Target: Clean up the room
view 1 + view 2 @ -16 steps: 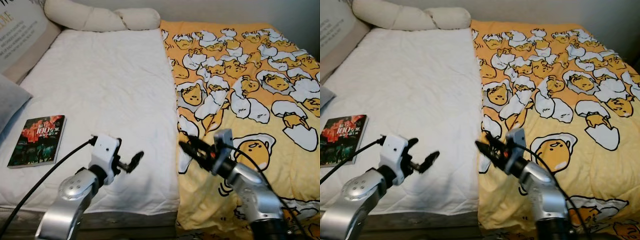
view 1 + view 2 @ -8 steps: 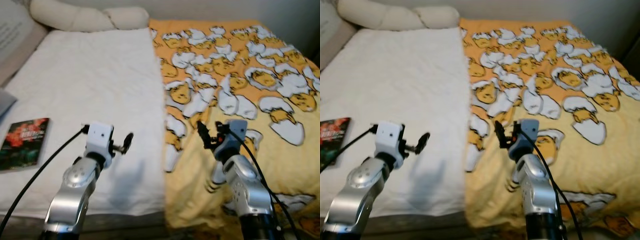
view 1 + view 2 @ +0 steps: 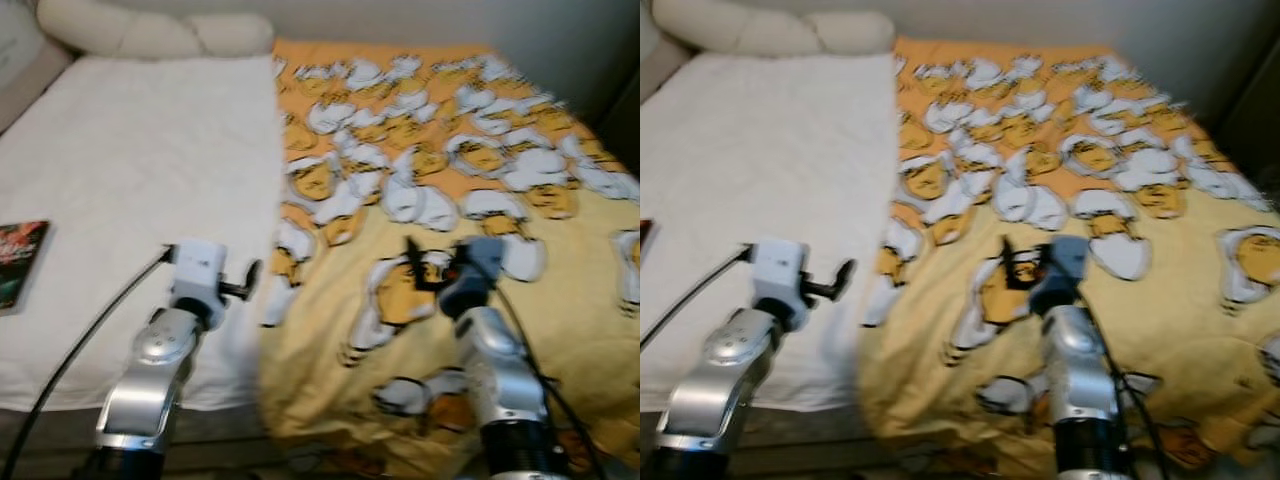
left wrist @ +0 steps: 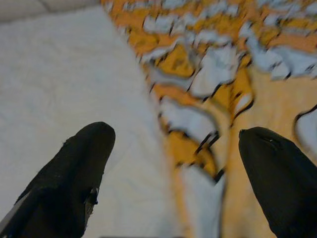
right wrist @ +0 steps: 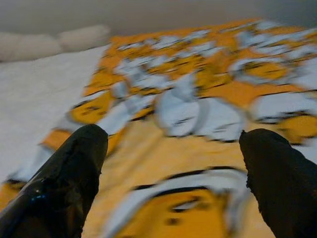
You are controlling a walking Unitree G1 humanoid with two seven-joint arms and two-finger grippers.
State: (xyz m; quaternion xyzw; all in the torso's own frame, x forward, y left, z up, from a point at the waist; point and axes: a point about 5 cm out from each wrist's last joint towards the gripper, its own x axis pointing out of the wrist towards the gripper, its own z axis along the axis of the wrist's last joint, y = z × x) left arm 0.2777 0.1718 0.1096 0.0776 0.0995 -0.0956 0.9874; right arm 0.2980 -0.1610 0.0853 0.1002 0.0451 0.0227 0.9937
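I hold both grippers raised at the bed's foot. The left gripper point(image 4: 173, 163) hangs over the white sheet, just left of the yellow egg-print blanket's long edge; the right gripper point(image 5: 171, 173) is above the blanket. Both are wide open, empty. The left is nearer that edge; a book point(image 3: 18, 262) lies far to its left.

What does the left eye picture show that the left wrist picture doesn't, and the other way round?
Left eye view alone: a book at the edge of the white sheet, a cream pillow at the head of the bed, and both silver arms with the left gripper and right gripper raised over the bed.

Left wrist view alone: the left gripper's two black fingers up close, spread wide with nothing between them.

Shared: the white sheet beside the yellow egg-print blanket.
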